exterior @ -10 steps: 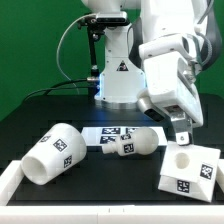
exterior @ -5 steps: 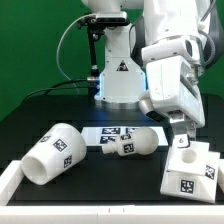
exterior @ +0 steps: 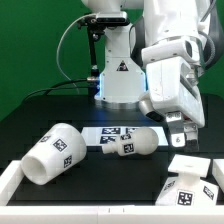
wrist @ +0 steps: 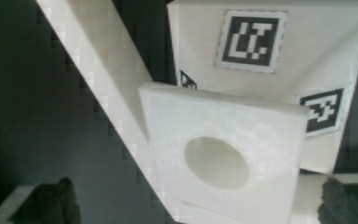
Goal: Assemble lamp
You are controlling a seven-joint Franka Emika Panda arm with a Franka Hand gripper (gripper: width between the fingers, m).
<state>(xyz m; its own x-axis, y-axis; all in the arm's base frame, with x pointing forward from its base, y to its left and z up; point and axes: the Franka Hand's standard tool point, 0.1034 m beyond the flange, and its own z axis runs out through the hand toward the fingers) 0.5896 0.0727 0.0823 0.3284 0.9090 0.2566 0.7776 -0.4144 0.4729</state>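
Note:
The angular white lamp base [exterior: 192,180] stands upright at the front of the exterior view's right, by the white rim. My gripper [exterior: 178,136] hangs just above its back edge. In the wrist view the base [wrist: 229,140] fills the frame, round socket hole up, with tags on its far face. The gripper [wrist: 197,200] is open; its dark fingertips [wrist: 44,200] stand wide on either side of the base, not pressing it. The bulb [exterior: 131,144] lies on its side in the middle. The large shade [exterior: 55,153] lies on its side at the exterior view's left.
The marker board [exterior: 113,130] lies flat behind the bulb. The white robot pedestal [exterior: 118,78] with a triangle sticker stands at the back. A white rim [exterior: 90,206] runs along the table's front edge, close to the base and the shade.
The base has settled from tipped to upright. My gripper has stayed about where it was, so it now sits above the base's back edge.

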